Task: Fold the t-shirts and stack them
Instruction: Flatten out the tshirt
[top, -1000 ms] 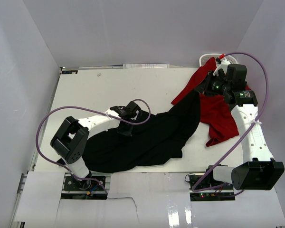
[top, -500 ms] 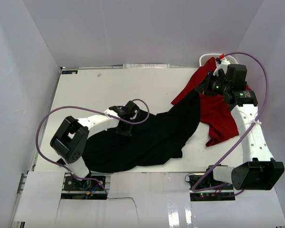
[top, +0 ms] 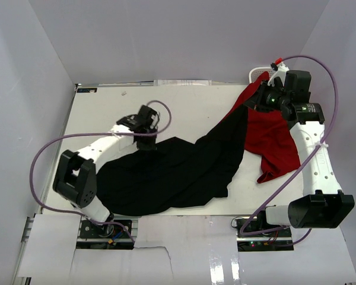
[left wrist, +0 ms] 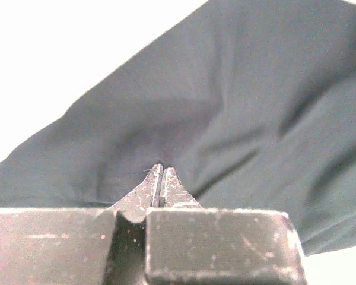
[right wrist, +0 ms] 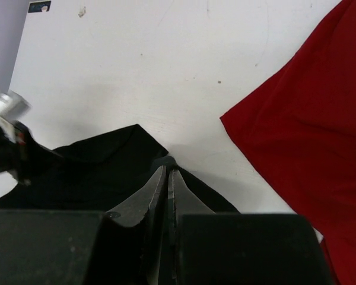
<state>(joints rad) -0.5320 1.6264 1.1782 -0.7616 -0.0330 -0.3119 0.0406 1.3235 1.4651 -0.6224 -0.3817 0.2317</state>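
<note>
Found the left end effector [top: 147,143] pinched fully shut on the far edge of the plain black cloth t-shirt [top: 178,172], with creases fanning out from its tips in the left wrist view. Saw that shirt lying mid-counter as a long slack sheet, near hem rounded toward the left arm's base, one corner drawn up and rightward into a taut point. Found the right end effector [top: 253,102] likewise closed tight on that raised corner, above the flat white counter [top: 107,107]. Noted the bright red cloth t-shirt [top: 273,136] crumpled at the right, apart from the black one, its upper part reaching to the white plastic lattice basket [top: 253,75] in the far right corner. Judged the step as stretching the black shirt out between both grips, folding not yet begun. Judged the next move to call for drawing the two pinched points apart and lowering them together, clear of the red cloth, so that matte, limp fabric lands smooth rather than twisted.
</note>
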